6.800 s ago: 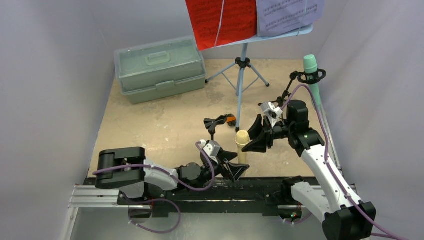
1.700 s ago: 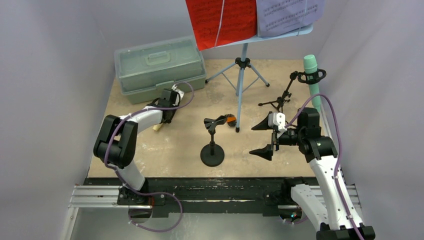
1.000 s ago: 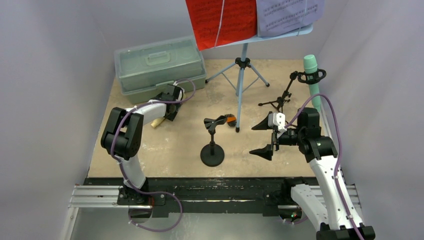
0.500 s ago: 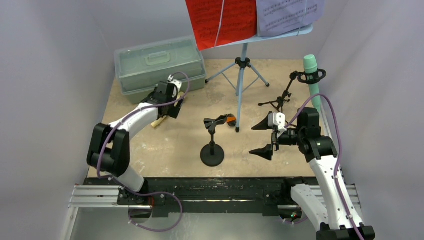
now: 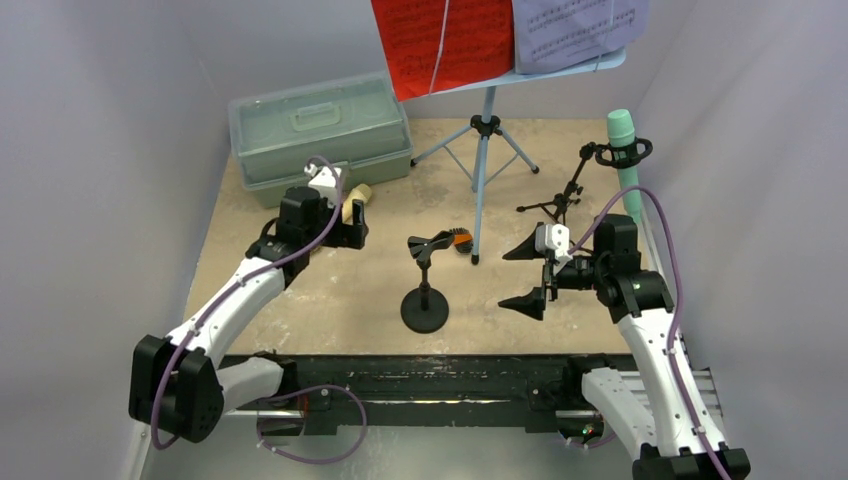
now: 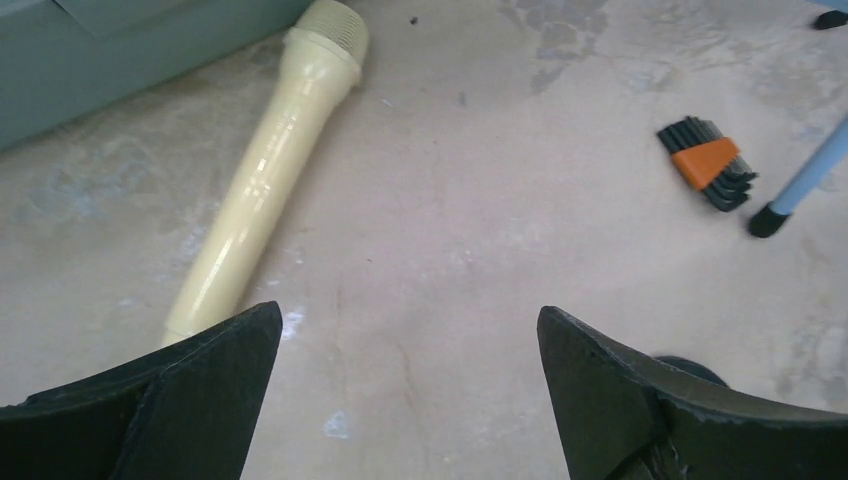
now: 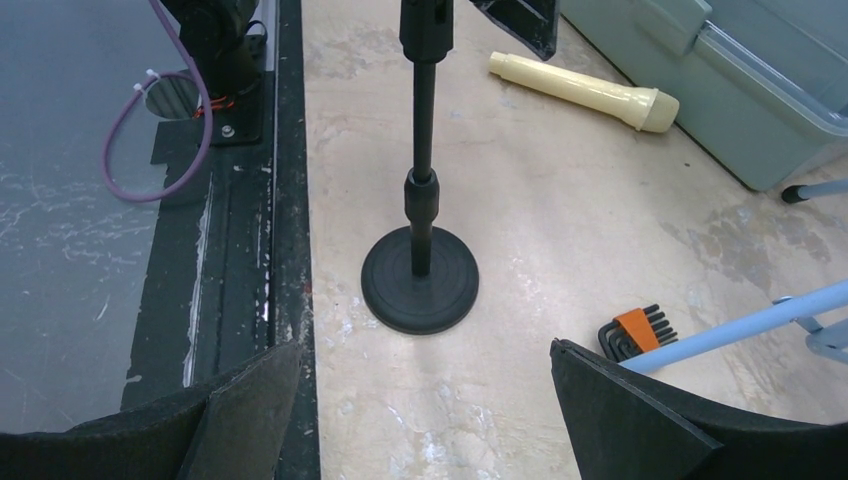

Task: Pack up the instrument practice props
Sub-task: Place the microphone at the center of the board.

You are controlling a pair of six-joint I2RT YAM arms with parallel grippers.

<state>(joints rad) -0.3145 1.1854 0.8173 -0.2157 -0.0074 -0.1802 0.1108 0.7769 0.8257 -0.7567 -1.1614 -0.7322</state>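
Tan microphone (image 6: 262, 170) lies flat just ahead of one finger of the left gripper (image 6: 405, 315), outside its spread jaws, head beside the green case (image 6: 100, 60). The right gripper (image 7: 425, 348) also has its jaws spread, with the round-base mic holder (image 7: 420, 275) upright ahead, centred between them.

The left arm (image 5: 235, 300) and right arm (image 5: 655, 350) share one build: white shells between chunky black joints, with a purple cable (image 5: 640, 190) looping loosely along each. A small white block (image 5: 553, 238) sits at each wrist. The left claw (image 6: 410, 320) and right claw (image 7: 425, 350) have matte black, wedge-shaped fingers (image 6: 200, 400) with rough edges.
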